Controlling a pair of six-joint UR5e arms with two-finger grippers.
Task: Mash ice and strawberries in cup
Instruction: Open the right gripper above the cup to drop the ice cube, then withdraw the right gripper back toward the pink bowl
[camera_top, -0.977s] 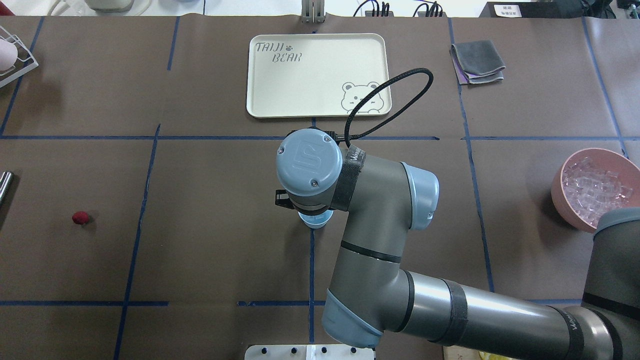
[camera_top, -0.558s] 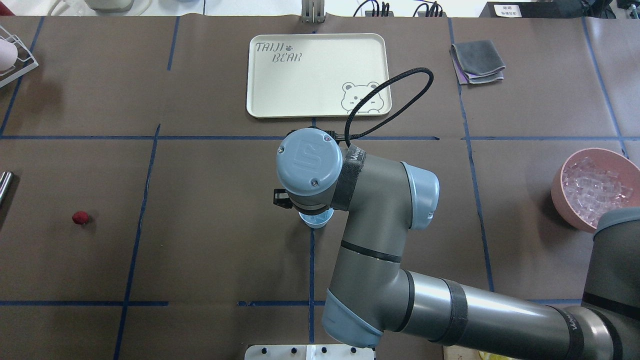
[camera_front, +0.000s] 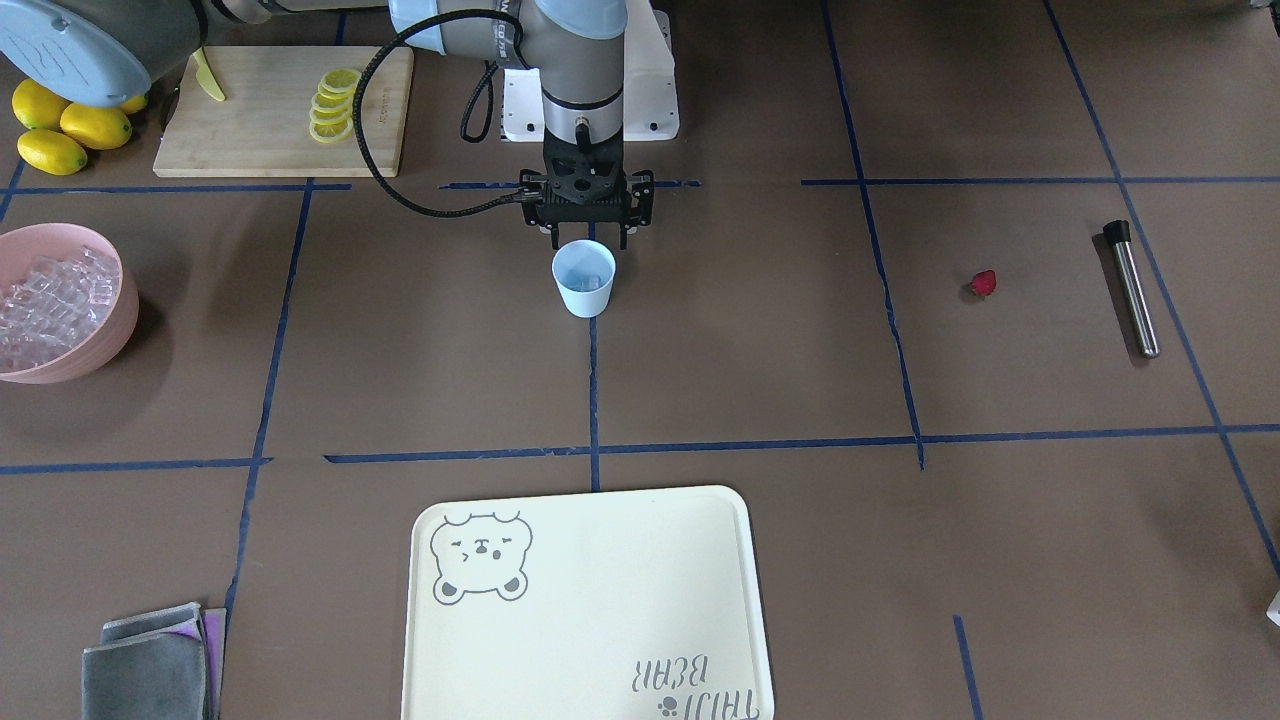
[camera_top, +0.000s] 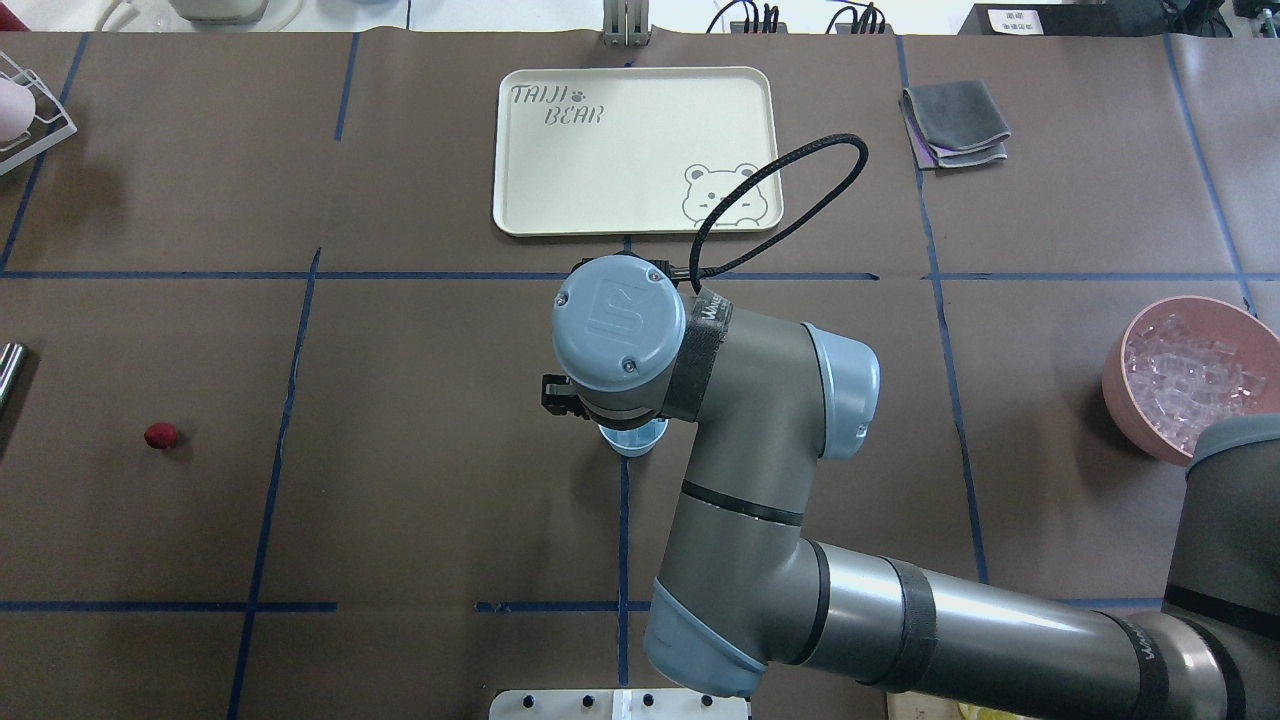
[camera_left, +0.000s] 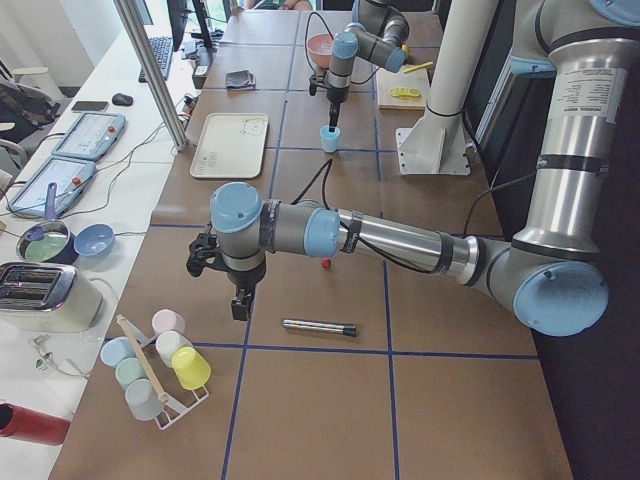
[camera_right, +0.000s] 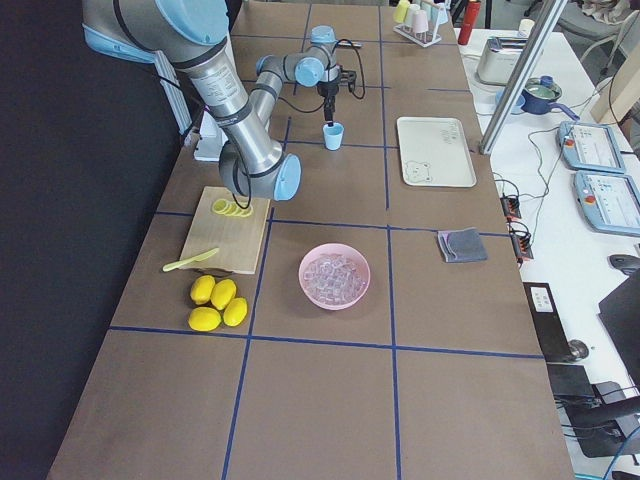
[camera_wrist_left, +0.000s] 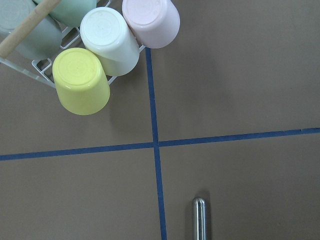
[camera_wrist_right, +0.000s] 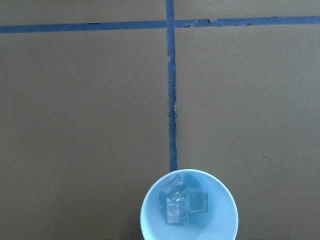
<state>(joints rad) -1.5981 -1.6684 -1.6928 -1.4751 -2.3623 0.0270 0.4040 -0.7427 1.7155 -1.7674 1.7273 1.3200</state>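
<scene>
The light blue cup (camera_front: 584, 280) stands upright at the table's middle on a blue tape line. A few clear ice cubes (camera_wrist_right: 182, 202) lie in its bottom, seen in the right wrist view. My right gripper (camera_front: 588, 240) hangs just above the cup's robot-side rim, open and holding nothing. More ice (camera_front: 45, 300) fills a pink bowl (camera_front: 110, 335). The dark red strawberry (camera_front: 984, 283) lies alone on the mat, far toward my left side. My left gripper (camera_left: 240, 308) hovers near a metal rod (camera_left: 318, 327); I cannot tell whether it is open or shut.
A cream bear tray (camera_front: 600, 620) lies across the table from the cup. A cutting board (camera_front: 250, 120) carries lemon slices, with whole lemons (camera_front: 60, 125) beside it. Folded grey cloths (camera_top: 955, 122) sit at the far right. A rack of upturned cups (camera_wrist_left: 100, 50) is near my left wrist.
The black edge of my right gripper beside the wrist has spread a little outward above the cup. Cup, strawberry and bowl have not moved.
</scene>
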